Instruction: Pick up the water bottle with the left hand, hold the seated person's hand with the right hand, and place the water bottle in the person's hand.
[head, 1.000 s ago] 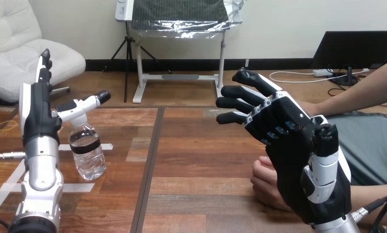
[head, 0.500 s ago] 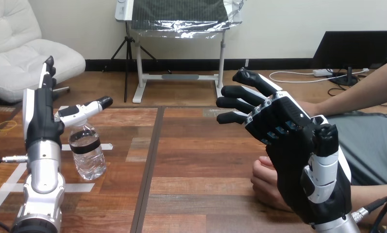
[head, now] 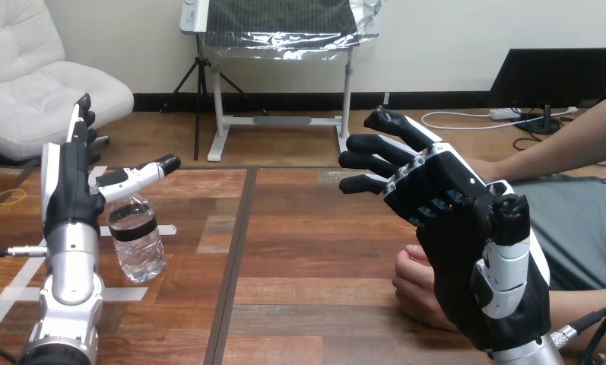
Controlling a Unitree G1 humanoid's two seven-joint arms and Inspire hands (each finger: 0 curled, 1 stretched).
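A clear water bottle point(head: 136, 239) with a dark label band stands upright on the wooden table point(head: 307, 251) at the left. My left hand point(head: 70, 190) is raised just left of it, fingers straight up and thumb stretched out over the bottle's cap, holding nothing. My right hand point(head: 444, 220) hovers open at the right with straight fingers pointing left. Under and behind it the person's hand point(head: 415, 283) rests on the table as a loose fist, partly hidden by my palm. I see no fingers of mine curled round it.
White tape marks point(head: 125, 293) lie on the table around the bottle. A dark seam point(head: 235, 251) runs down the tabletop between the bottle and my right hand. The person's forearm point(head: 558, 148) shows at the right edge.
My left hand has shifted slightly right and down, closer to the bottle, with its thumb now further over the cap. My right hand and the person's hand have not moved.
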